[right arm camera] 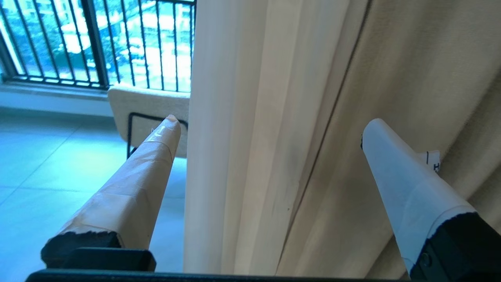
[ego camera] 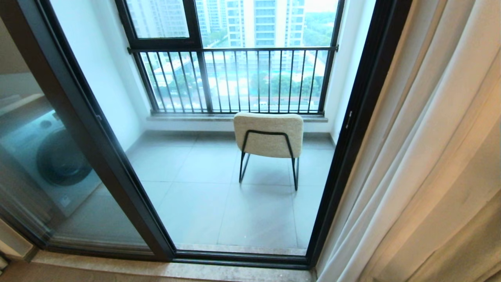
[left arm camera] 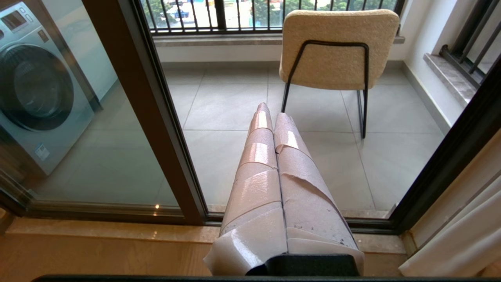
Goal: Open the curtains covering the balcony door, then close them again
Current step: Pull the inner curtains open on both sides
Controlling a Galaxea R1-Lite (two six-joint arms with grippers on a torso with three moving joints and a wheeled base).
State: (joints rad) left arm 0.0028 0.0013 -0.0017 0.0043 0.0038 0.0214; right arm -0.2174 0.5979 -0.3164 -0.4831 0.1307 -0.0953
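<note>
While the curtains hang bunched beside the balcony door, right gripper spreads wide around their edge; left gripper pressed together

curtains right of balcony door, chair beyond (washing machine left)

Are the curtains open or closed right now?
Open. The curtains hang bunched at the right, leaving the balcony door glass and chair uncovered.
</note>
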